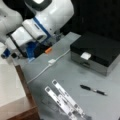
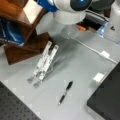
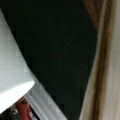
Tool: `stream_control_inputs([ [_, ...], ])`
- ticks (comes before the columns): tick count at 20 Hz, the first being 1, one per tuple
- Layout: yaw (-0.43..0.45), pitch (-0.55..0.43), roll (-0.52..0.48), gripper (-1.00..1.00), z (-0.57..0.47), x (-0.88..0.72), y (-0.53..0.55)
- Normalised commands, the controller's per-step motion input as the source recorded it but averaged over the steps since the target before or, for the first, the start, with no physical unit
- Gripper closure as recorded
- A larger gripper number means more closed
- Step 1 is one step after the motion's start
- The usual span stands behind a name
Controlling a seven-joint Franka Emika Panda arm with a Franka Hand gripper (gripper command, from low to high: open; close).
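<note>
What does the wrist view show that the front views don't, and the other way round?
Only the wrist view shows a pale wooden edge close up against darkness, plus a small red part at its bottom left. Only the front views show the grey table, the pen, the folding metal stand, the black box and the white cable. Both share white robot casing. The gripper shows in one front view, at the left edge.

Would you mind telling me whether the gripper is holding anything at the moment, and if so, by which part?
That cannot be told: the gripper's fingers can't be made out in any view. The pen and the folding metal stand lie untouched on the table.
</note>
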Motion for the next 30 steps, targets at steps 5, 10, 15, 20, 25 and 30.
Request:
stream_control_inputs([
  [5, 0.066, 0.019, -0.211, -1.00, 0.02, -0.07, 0.03],
  [10, 0.070, 0.041, -0.207, -1.00, 0.05, -0.04, -0.02],
  [15, 0.060, 0.063, -0.175, -1.00, 0.01, -0.02, -0.11],
  [20, 0.044, 0.047, -0.087, 1.00, -0.05, 0.00, -0.10],
  [25, 0.053, 0.019, -0.010, 1.00, -0.09, 0.03, -0.06],
  [30, 0.078, 0.041, -0.011, 1.00, -0.04, 0.06, -0.05],
])
